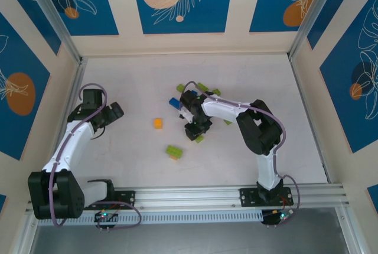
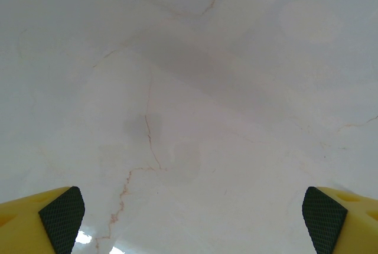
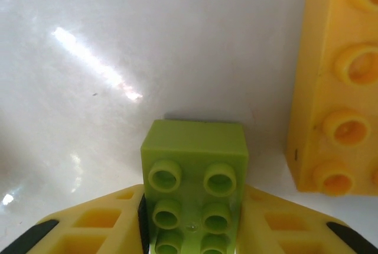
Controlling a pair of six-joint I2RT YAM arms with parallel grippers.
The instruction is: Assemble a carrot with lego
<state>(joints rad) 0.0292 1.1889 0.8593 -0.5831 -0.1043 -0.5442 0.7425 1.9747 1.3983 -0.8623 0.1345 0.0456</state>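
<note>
Right claw [image 3: 195,233] clamped on lime brick [image 3: 194,147]; orange brick [image 3: 336,82] beside; left claw [image 2: 193,218] wide open.

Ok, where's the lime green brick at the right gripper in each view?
Top external: lime green brick peeking from under the right gripper, mid-table.
Right wrist: the brick sits bottom centre between the fingers.
Left wrist: white table under the open left gripper.
Shared landmark: the white table.

Top external looks down from above and behind the arm bases [image 1: 269,195], covering the white table [image 1: 118,165]. Left wrist faces that tabletop close up; right wrist sits closer, at a lime green brick [image 3: 195,171] on it.
</note>
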